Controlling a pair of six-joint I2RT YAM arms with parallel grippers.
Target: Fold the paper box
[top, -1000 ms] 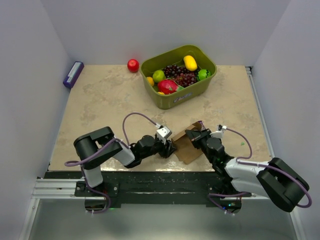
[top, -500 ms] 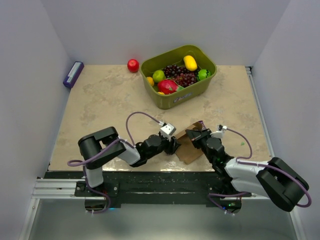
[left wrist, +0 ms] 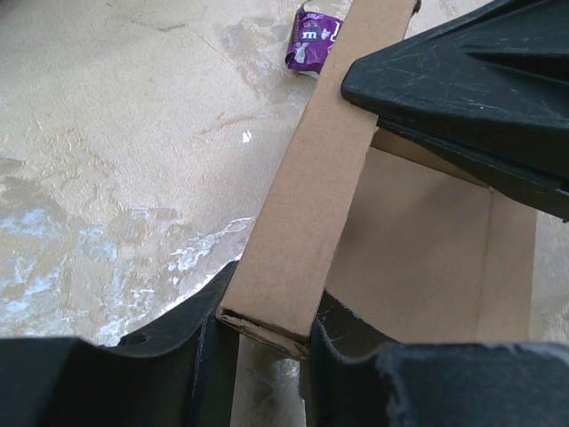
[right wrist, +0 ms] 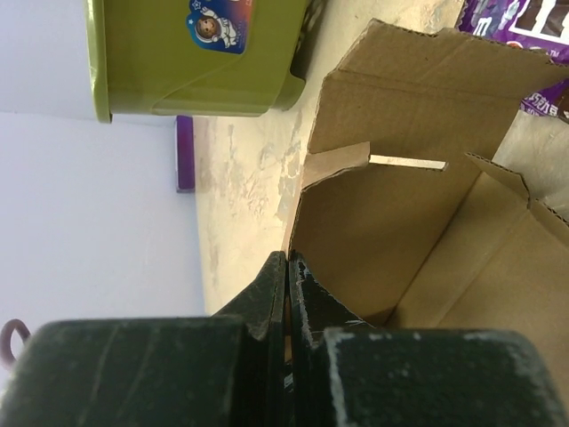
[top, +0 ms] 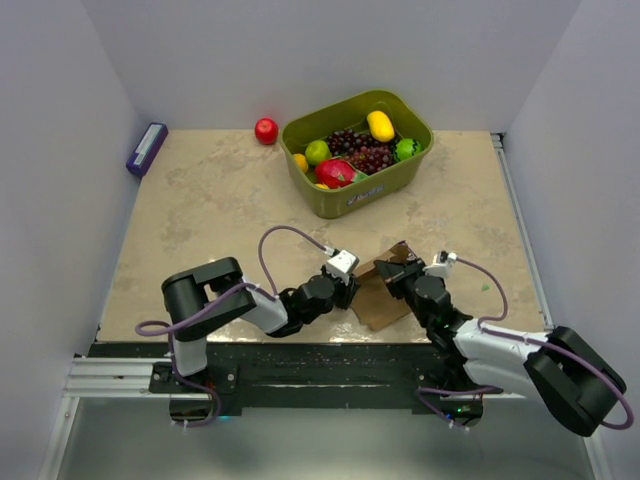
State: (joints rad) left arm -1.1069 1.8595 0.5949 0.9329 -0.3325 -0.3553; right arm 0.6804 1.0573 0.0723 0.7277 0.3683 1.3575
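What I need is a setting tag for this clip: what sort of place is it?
Probably a robotics test cell, not a home. Plain pale walls box in a marble-look table, a left arm and right arm are bolted at its edge, and a green bin holds fruit.

I see an olive-green bin of fruit [top: 347, 204], a red apple [top: 266, 131] just left of it, a purple box [top: 147, 148] at the left wall, and a purple wrapper [left wrist: 313, 42].

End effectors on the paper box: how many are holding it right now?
2. The left end effector has one wall of the paper box between its fingers, touching both sides. The right end effector is pinched shut on another wall's thin edge.
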